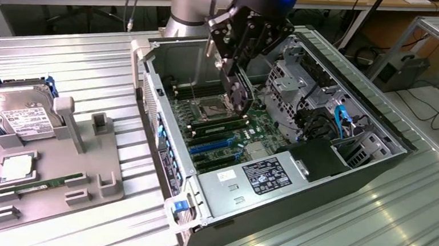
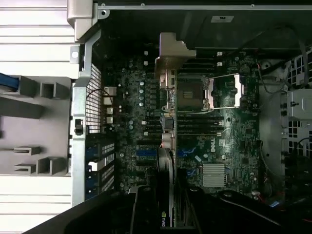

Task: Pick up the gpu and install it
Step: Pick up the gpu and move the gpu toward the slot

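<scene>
My gripper (image 1: 236,71) hangs inside the open computer case (image 1: 165,148), shut on the gpu (image 1: 241,97). The card is held edge-on, upright, above the green motherboard (image 1: 261,128), over the area between the CPU socket (image 1: 209,106) and the blue expansion slots (image 1: 214,146). In the wrist view the gpu (image 2: 168,105) runs as a thin strip from my gripper (image 2: 165,207) out to its silver end bracket (image 2: 171,54), across the motherboard (image 2: 234,131). The blue slots (image 2: 145,153) lie below the card, beside the case's rear wall (image 2: 92,122). The card does not touch the board.
On the exterior view's left a grey fixture tray (image 1: 86,172) holds a silver hard drive (image 1: 21,114), a CPU chip (image 1: 17,169) and a slim green RAM stick (image 1: 40,185). The drive cage (image 1: 298,88) and the labelled power supply (image 1: 266,174) crowd the case's other sides.
</scene>
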`<action>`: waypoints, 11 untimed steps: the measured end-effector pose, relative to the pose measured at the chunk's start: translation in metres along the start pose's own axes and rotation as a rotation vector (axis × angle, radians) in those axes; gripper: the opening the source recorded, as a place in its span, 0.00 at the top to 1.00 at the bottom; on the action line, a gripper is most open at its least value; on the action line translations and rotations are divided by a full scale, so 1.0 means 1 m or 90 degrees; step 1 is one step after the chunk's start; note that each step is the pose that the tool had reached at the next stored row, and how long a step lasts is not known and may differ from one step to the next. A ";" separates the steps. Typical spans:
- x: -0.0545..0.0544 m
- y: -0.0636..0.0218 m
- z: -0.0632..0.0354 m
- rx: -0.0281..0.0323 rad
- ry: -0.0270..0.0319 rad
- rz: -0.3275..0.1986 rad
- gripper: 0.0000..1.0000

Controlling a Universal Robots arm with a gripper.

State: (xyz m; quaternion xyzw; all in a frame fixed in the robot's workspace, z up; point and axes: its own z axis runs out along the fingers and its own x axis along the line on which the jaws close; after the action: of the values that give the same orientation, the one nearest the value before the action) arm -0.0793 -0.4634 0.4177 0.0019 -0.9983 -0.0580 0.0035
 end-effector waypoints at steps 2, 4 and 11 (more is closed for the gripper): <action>-0.012 -0.0006 0.0047 0.0013 0.0000 0.000 0.74; -0.027 -0.0012 0.0105 0.0027 0.0000 0.000 0.74; -0.041 -0.0016 0.0174 0.0032 0.0000 0.000 0.74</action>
State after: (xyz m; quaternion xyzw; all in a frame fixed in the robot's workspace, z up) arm -0.0380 -0.4628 0.3999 0.0019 -0.9985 -0.0555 0.0035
